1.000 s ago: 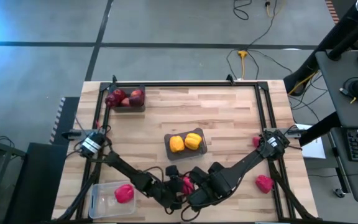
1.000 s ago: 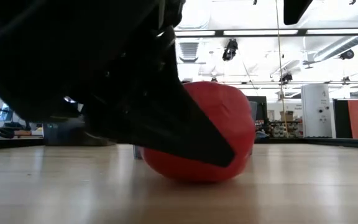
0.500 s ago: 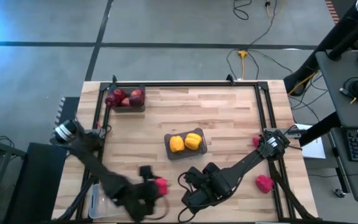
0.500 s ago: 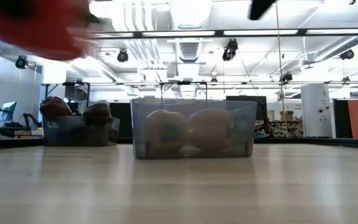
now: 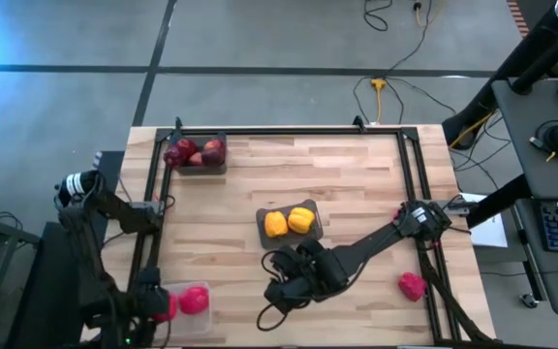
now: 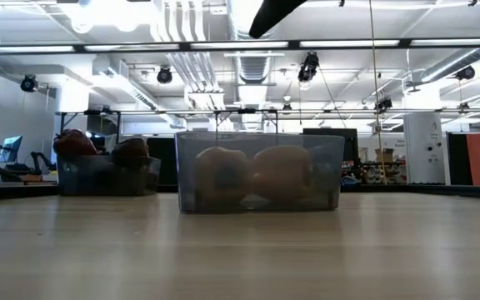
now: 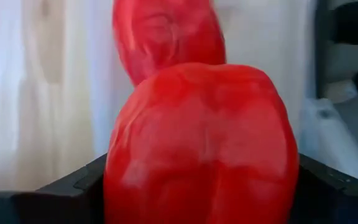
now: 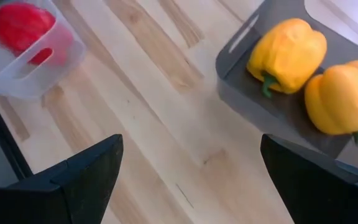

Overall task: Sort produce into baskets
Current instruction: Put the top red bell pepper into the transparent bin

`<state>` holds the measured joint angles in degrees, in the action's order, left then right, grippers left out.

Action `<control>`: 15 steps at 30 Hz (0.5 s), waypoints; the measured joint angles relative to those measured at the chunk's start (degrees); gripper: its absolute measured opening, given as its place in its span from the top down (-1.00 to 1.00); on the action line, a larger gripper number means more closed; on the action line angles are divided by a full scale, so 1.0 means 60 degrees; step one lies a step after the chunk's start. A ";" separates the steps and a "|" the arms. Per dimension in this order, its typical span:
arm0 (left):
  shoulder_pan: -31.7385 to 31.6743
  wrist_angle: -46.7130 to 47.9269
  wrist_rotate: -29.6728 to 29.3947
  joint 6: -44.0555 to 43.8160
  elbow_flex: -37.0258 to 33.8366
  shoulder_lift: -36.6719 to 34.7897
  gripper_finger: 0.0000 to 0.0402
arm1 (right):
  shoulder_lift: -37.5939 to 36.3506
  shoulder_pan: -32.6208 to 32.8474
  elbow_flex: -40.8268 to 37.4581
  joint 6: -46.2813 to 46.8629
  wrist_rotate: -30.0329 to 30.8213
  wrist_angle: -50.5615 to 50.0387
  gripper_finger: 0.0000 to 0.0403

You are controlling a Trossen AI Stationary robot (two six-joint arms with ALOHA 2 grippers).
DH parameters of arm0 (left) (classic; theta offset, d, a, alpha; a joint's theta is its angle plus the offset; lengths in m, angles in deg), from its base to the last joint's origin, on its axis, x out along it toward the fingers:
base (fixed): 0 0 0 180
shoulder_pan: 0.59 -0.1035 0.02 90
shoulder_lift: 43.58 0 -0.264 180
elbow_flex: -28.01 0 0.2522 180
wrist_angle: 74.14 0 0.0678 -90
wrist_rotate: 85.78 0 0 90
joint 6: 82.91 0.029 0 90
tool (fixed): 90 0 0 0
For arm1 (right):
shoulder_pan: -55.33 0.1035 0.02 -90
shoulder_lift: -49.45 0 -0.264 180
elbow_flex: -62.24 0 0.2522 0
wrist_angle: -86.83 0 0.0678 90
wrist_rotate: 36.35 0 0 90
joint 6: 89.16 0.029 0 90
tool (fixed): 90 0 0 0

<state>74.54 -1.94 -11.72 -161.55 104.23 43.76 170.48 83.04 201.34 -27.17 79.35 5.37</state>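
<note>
My left gripper is at the table's near left corner, shut on a red bell pepper over the clear basket. A second red pepper lies in that basket. My right gripper hangs open over bare wood near the table's middle, touching nothing. Just beyond it, a dark grey basket holds two yellow peppers. Another dark grey basket at the far left holds apples. One more red pepper lies on the table at the near right. My left gripper pinches the red pepper by its two opposite sides between its two fingers. The fingers come from above, pointing steeply down. The pepper fills the gap between them and hangs over the clear basket, next to the pepper that lies there.
A black frame runs along the table's far edge and down both sides. Open wood lies between the centre basket and the near edge. In the low view the centre basket stands in the middle of the table.
My left gripper has lifted the red pepper off the table's near middle and swung it fast toward the near left corner, over the clear basket. My right gripper has shifted a little toward the table's left and turned.
</note>
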 joint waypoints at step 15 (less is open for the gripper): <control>-0.0177 -0.0984 0.0280 -0.0750 -0.1671 -0.0021 -0.86 | -0.0006 -0.0031 0.0000 0.0035 -0.1469 -0.0552 -0.85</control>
<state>73.48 -7.85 -10.04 -166.05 94.21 43.64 170.44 82.85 201.34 -26.96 70.53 2.05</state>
